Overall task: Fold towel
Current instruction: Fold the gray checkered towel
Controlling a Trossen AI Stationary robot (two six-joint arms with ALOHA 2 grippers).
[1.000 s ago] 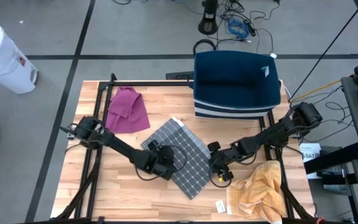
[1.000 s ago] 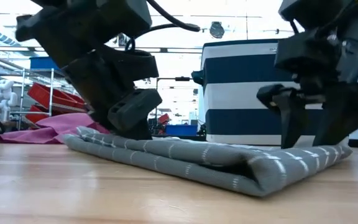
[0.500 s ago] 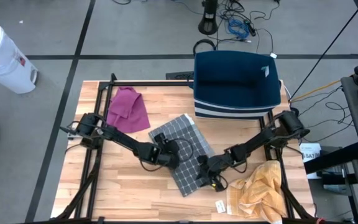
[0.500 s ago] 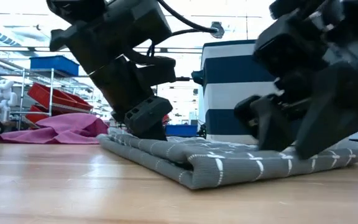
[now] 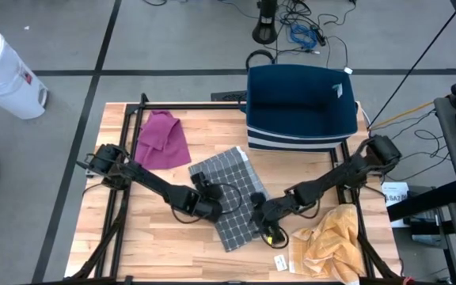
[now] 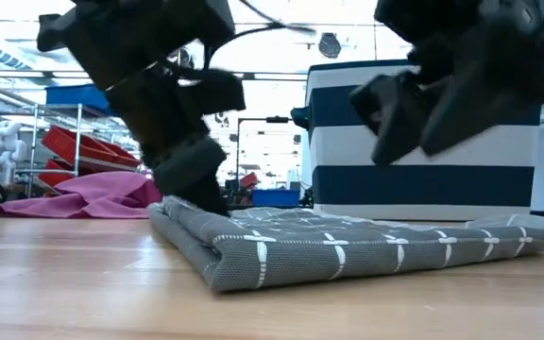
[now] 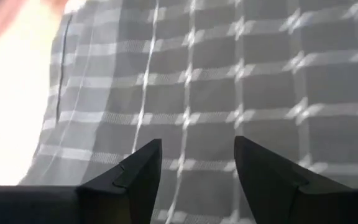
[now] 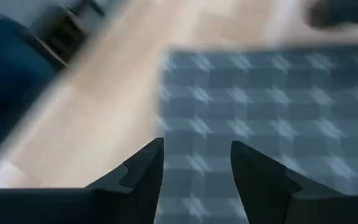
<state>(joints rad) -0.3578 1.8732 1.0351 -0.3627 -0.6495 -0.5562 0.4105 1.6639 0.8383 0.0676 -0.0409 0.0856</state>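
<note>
room: workshop w/ grey floor, cables behind; shelving seen past the table in low view.
table [image 5: 172, 245]: wood top w/ black frame; held all the cloths and both arms' reach. count 1.
bin [image 5: 301, 107]: navy w/ white stripes, at far edge, just behind the towel; prob. the drop-off for done cloths. count 1.
arms: 2, dark, both angled in to table centre, meeting at the towel from opposite sides.
towel [image 5: 232, 198]: grey w/ white grid, mid-table btwn the grippers, already doubled over – low view showed a rounded fold edge toward the camera and stacked layers lying flat. looked like fold mostly done, arms flattening or letting go. count 1.
yellow cloth [image 5: 331, 241]: crumpled at near right corner, well apart from towel; prob. waiting its turn. count 1.
pink cloth [image 5: 163, 141]: bunched at far left, apart from towel; untouched. count 1.
left gripper [image 5: 206, 207]: at towel's left edge, tip down on the cloth in low view; fingers [image 7: 138, 177] spread w/ cloth seen in the gap, nothing pinched.
right gripper [image 5: 264, 222]: at towel's right edge, lifted clear above it in low view; fingers [image 8: 143, 174] parted, gap empty, holding nothing.
tag [image 5: 279, 261]: small white slip near front edge, by yellow cloth. count 1.
</note>
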